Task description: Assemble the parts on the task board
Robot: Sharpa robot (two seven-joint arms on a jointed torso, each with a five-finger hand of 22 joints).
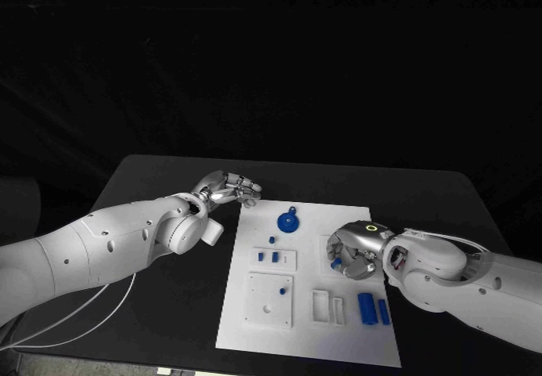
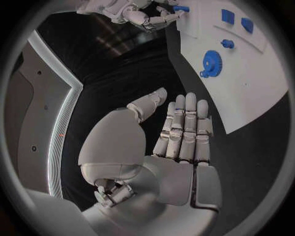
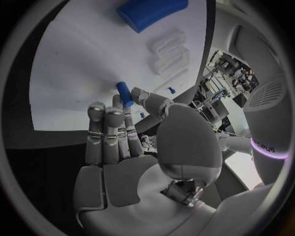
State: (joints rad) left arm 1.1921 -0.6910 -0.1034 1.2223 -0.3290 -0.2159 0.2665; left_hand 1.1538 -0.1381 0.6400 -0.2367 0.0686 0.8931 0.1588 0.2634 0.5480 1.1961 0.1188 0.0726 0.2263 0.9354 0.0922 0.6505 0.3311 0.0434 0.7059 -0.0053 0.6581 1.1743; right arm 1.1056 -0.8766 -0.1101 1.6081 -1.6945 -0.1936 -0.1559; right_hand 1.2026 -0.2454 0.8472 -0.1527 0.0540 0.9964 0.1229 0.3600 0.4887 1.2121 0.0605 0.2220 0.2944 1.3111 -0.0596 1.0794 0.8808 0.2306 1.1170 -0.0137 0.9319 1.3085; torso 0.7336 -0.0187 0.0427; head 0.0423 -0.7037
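Note:
The white task board [image 1: 339,345] lies mid-table. On it are a blue gear [image 1: 288,222], small blue pegs [image 1: 269,255] and two blue cylinders [image 1: 366,305] near its front right. My right hand [image 1: 352,252] hovers over the board's right side and pinches a small blue peg [image 3: 125,93] between thumb and finger. My left hand [image 1: 226,188] is held above the black table just off the board's far left corner, fingers close together and partly bent, holding nothing. The left wrist view shows the gear [image 2: 211,63] and the right hand [image 2: 138,14] with its peg [image 2: 180,8].
A raised white square plate [image 1: 269,298] with a blue peg [image 1: 281,289] in it sits on the board's front left. Two white slotted blocks [image 1: 327,305] stand beside the cylinders. Black table [image 1: 158,313] surrounds the board; a white cable [image 1: 79,313] hangs under my left arm.

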